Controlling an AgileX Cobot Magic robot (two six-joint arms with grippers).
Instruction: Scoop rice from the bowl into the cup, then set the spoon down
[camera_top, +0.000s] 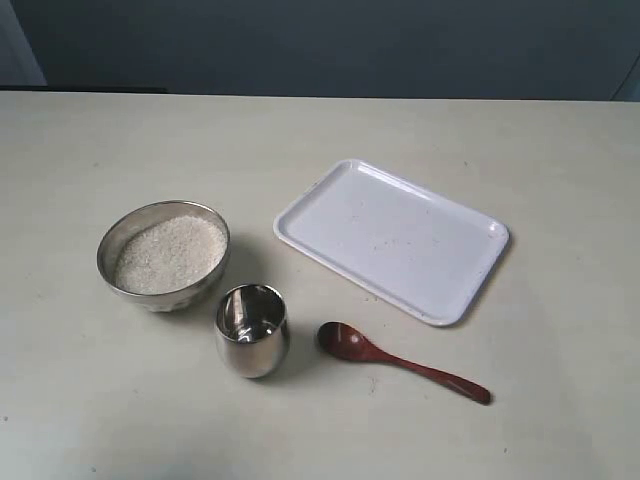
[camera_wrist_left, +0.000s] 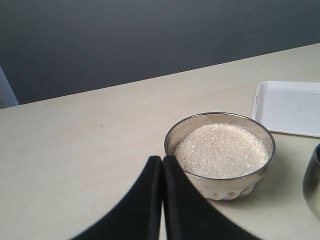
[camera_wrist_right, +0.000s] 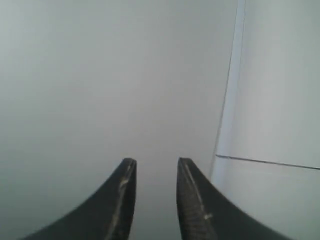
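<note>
The steel bowl (camera_top: 163, 256) stands at the table's left, heaped with white rice (camera_top: 170, 253). Just in front of it to the right is the small steel cup (camera_top: 252, 330), upright. The dark red spoon (camera_top: 400, 361) lies flat on the table right of the cup, its oval bowl toward the cup. Neither arm shows in the exterior view. In the left wrist view my left gripper (camera_wrist_left: 162, 159) is shut and holds nothing, close to the bowl (camera_wrist_left: 220, 152) and its rice (camera_wrist_left: 221, 150); the cup's side (camera_wrist_left: 313, 182) shows at the edge. My right gripper (camera_wrist_right: 155, 162) is open, facing a blank grey wall.
A white rectangular tray (camera_top: 392, 238) lies behind the spoon, right of the bowl; its corner (camera_wrist_left: 289, 107) shows in the left wrist view. The pale table (camera_top: 100, 400) ends at a dark back wall.
</note>
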